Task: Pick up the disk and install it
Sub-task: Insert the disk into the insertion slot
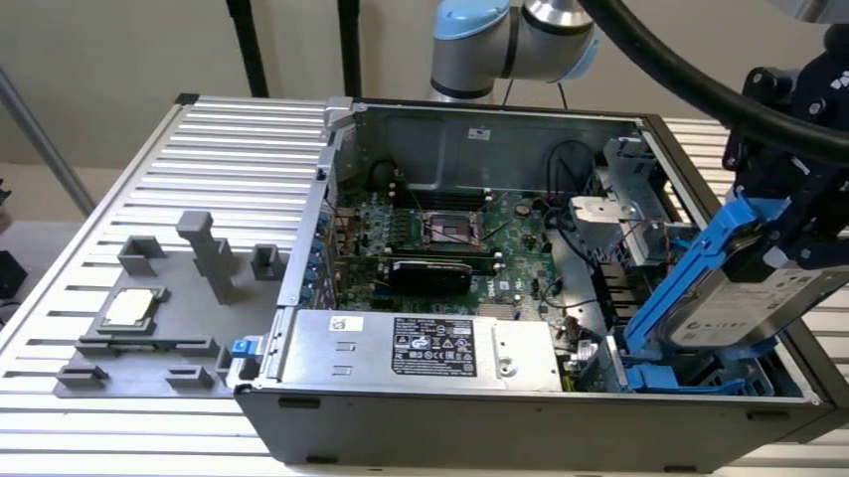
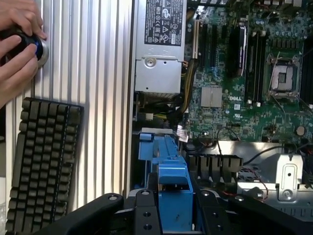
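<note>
The slatted table [image 1: 226, 134] spreads beneath the gripper [image 2: 175, 196], and on it, directly under the jaws, sits the open computer case [image 1: 498, 432]. The circuit board [image 1: 518, 238] lies inside the case, off to one side of the jaws. The power supply [image 1: 332, 353] is farther along the same case wall as the jaws, and a grey tray [image 1: 173, 283] lies beyond it. A black keyboard [image 2: 44, 156] lies on the table outside the case, well apart from the jaws. The jaws are parted only by the width of the disk [image 1: 730, 308], closed against both sides of its bright blue carrier. The disk hangs tilted below them, a flat silver-grey block with a white label, its lower end at the blue drive bay [image 1: 677, 380] in the case's corner. A person's hands [image 2: 19, 56] hold a round dark object [image 2: 41, 49] past the keyboard. A small silver chip [image 1: 130, 308] rests on the tray. "DELL" reads on the board; the power supply's black label [image 1: 434, 347] carries warning symbols and a CE mark, and the disk's print is too small to read.
</note>
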Controlling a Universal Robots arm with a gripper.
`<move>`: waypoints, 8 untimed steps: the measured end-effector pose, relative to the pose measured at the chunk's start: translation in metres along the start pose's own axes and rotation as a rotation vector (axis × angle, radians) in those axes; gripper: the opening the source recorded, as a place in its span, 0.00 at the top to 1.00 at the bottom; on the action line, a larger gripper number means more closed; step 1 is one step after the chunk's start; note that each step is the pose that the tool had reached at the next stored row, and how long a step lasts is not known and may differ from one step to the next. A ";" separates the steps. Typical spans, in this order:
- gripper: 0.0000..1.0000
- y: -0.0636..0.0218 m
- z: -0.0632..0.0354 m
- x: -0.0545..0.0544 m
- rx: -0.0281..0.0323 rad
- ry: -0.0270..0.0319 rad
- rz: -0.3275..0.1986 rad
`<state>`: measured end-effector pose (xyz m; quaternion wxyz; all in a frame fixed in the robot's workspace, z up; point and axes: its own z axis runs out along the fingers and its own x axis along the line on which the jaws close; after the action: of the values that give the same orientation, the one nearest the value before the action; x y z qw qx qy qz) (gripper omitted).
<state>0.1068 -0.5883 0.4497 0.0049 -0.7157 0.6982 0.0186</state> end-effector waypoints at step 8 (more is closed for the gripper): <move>1.00 -0.0001 0.0041 0.000 0.0000 -0.0001 0.000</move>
<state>0.1068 -0.5878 0.4456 0.0049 -0.7157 0.6982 0.0187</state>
